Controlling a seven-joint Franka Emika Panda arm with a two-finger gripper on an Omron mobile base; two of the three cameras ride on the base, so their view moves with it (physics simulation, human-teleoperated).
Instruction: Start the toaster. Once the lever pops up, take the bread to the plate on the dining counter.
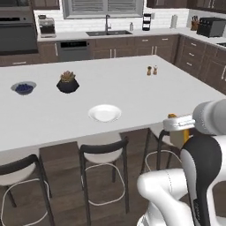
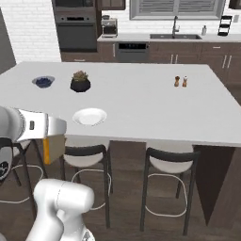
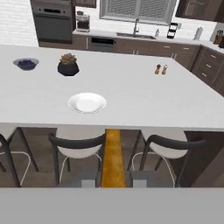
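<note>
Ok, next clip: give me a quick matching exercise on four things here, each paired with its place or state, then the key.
Things:
1. bread
2. plate
3. bowl of blue berries
4. potted plant

Places or states:
A. lies bare near the dining counter's front edge
B. stands in a black pot beside the berries
C. clamped edge-on in the gripper
D. at the counter's far left

Pairs: 1-C, 2-A, 3-D, 4-B
</note>
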